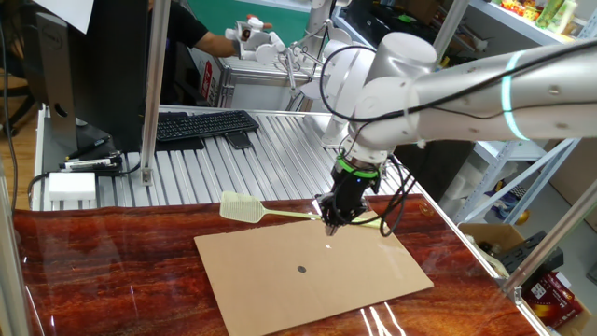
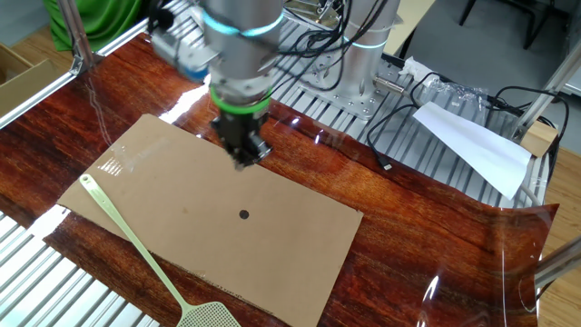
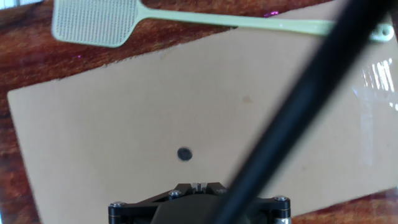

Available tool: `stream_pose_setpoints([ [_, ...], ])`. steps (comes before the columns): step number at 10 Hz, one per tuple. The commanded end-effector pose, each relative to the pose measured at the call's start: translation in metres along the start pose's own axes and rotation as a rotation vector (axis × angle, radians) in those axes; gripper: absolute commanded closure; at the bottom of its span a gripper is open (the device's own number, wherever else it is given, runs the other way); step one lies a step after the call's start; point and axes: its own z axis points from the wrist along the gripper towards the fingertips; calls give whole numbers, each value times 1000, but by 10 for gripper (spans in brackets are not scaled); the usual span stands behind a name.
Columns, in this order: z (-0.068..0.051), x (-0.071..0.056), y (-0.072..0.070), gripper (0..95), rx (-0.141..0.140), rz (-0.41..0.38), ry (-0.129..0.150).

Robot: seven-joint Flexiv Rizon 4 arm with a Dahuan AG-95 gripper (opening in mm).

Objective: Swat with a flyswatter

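Pincer (image 2: 243, 160) first: mine points straight down over the cardboard sheet (image 2: 272, 227), its two fingers pressed together with nothing between them. From both fixed views the tips hang above the sheet's far portion, and I judge them not yet touching anything.

Lying flat, the flyswatter (image 1: 280, 212) rests along one long edge of the cardboard, its thin handle (image 3: 249, 22) partly on the sheet and its mesh head (image 3: 94, 22) out past the corner on the dark wooden tabletop (image 2: 381, 182). Placed like that, the handle is the only part slim enough for my fingers, and it sits low against the surface, so I will have to come down from above, which is probably why my wrist is held vertical. In one fixed view my fingers seem close to the handle's end; in the other they look well apart from it, so I cannot say how near they truly are.

A small dark dot (image 3: 184, 154) marks the middle of the sheet, and I take it as the target to swat. It sits in the open, clear of the swatter.

A black cable (image 3: 298, 112) crosses my hand view diagonally and hides part of the handle.

My judgement: the grasp has not begun, and my fingers must spread before they can close on the handle.
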Motion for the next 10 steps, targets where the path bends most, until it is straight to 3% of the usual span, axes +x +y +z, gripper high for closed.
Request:
stream_pose_setpoints([
  [1, 2, -13, -4, 950, 0, 3, 4],
  [4, 9, -39, -13, 950, 40, 42, 13],
  [8, 16, -75, -32, 950, 47, 43, 46],
  [10, 33, -75, -38, 950, 43, 57, 29],
])
